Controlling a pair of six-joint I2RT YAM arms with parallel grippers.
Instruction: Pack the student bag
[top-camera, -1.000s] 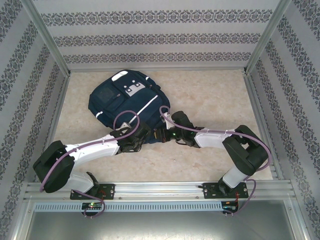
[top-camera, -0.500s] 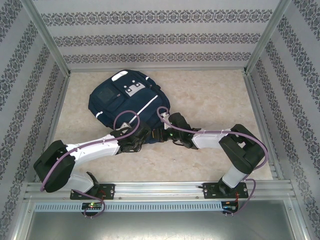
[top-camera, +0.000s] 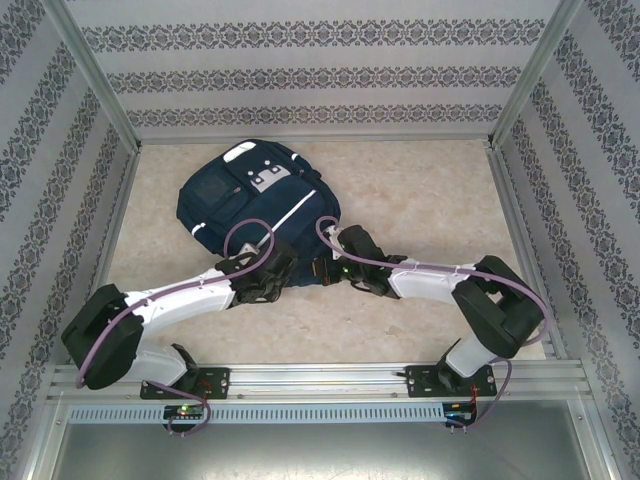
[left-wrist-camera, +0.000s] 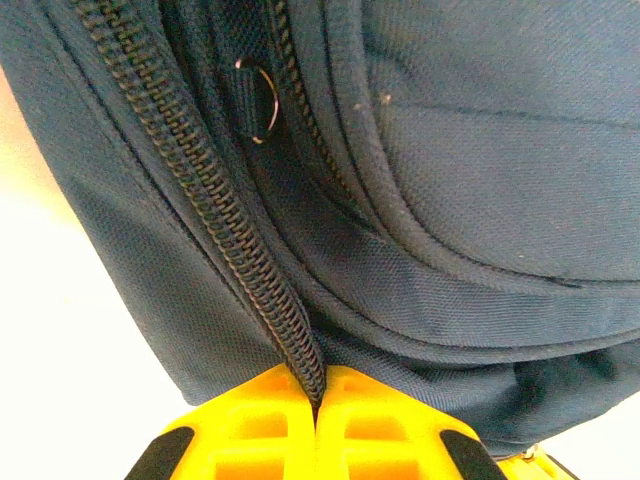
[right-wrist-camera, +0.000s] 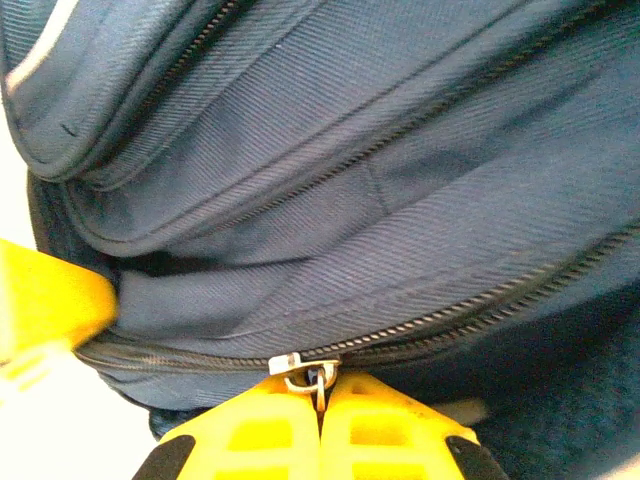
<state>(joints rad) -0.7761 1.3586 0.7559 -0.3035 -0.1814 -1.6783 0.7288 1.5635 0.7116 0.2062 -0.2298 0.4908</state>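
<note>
- On the table (top-camera: 430, 200), toward its far left, the student bag (top-camera: 250, 195) lies flat
- left gripper (left-wrist-camera: 317, 405) clamped on the bag's zipper track (left-wrist-camera: 190, 170)
- right gripper (right-wrist-camera: 320, 400) pinching the zipper pull (right-wrist-camera: 305, 368) at the bag's near edge

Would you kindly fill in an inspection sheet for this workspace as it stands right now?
Surface: beige marbled table, with the bag on it and both arms reaching over it.
Job's things: navy student bag lying left of centre, front pocket facing up.
Clutter: nothing seen.
Grippers: left pincer shut on the bag's zipper track; right pincer shut on the metal zipper pull.
Cables: a purple cable loops at each wrist, over the bag's near edge; whether either one snags cannot be told.
Surroundings: patterned walls on three sides; aluminium rail carrying the arm bases.
</note>
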